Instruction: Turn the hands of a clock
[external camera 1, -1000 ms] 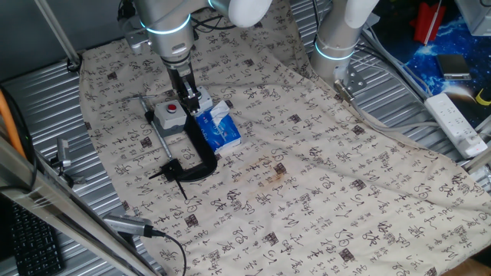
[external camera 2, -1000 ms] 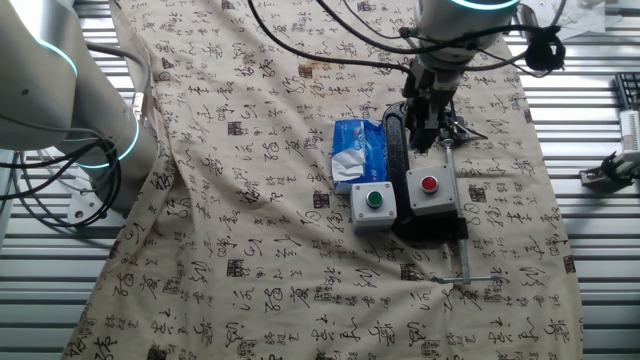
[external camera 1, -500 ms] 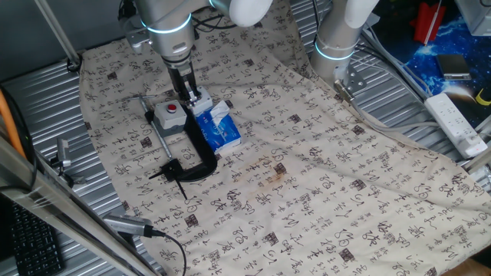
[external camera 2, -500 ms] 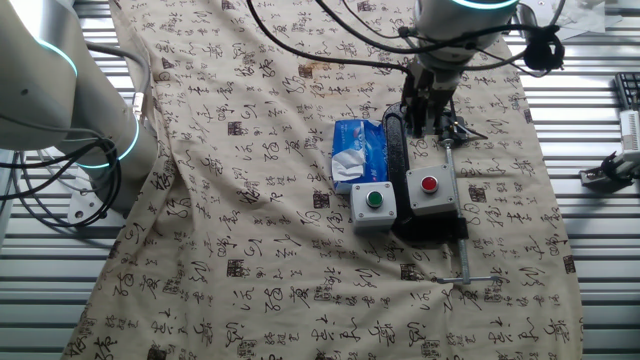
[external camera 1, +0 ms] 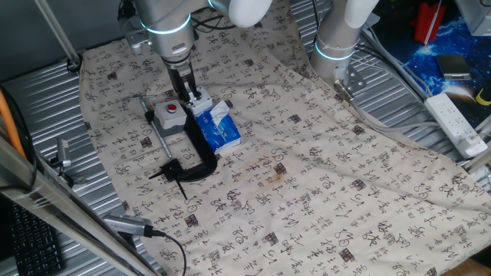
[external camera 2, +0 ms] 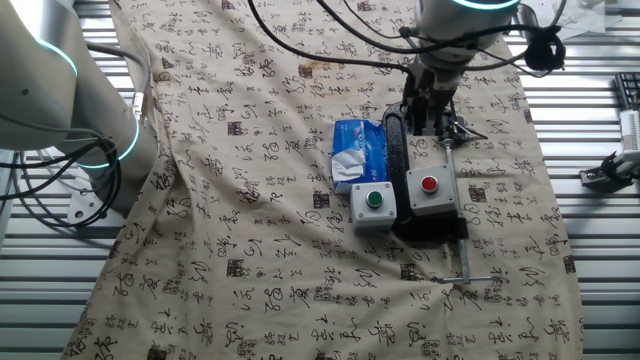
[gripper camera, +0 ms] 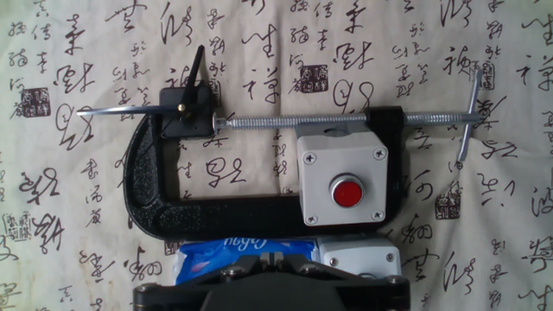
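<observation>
The clock (gripper camera: 186, 111) lies on the cloth-covered table (external camera 1: 322, 184), pinched in the jaw of a black clamp (gripper camera: 154, 203), with its hands (gripper camera: 130, 110) spread (one points left, one up). The tool (external camera 1: 190, 98) hangs above the grey box with a green button (gripper camera: 339, 180), just beside a blue carton (external camera 1: 218, 127). Its fingers are set to close.

We read black brush-style Chinese characters and square seal marks printed all over the cloth (gripper camera: 78, 52); we cannot make out single characters. The blue-and-white carton (external camera 1: 217, 126) bears print too small to read.
</observation>
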You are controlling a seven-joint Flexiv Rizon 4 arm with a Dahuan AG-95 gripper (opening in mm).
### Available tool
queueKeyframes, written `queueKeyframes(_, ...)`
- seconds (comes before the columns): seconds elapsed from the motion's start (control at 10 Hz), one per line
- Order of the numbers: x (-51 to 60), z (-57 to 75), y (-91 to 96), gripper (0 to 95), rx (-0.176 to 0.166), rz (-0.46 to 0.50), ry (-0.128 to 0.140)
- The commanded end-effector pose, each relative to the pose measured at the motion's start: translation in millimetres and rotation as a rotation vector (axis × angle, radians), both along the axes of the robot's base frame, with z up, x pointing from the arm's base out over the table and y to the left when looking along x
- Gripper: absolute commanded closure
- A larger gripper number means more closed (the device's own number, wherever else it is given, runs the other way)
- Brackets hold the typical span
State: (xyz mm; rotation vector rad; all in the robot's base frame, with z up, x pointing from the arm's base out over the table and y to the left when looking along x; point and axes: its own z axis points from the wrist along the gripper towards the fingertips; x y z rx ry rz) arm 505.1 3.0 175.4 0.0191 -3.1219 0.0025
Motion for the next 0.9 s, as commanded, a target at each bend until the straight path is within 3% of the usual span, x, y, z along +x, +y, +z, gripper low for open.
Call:
queueKeyframes(0.1,0.8,0.0,0.2,95.0,0.000,0.002,-0.001)
queueKeyframes(0.5,28.6,-3.8,28.0,95.0,0.002,-0.026,0.004)
queueKeyframes(0.9,40.7,-7.8,55.7,95.0,0.005,-0.034,0.004)
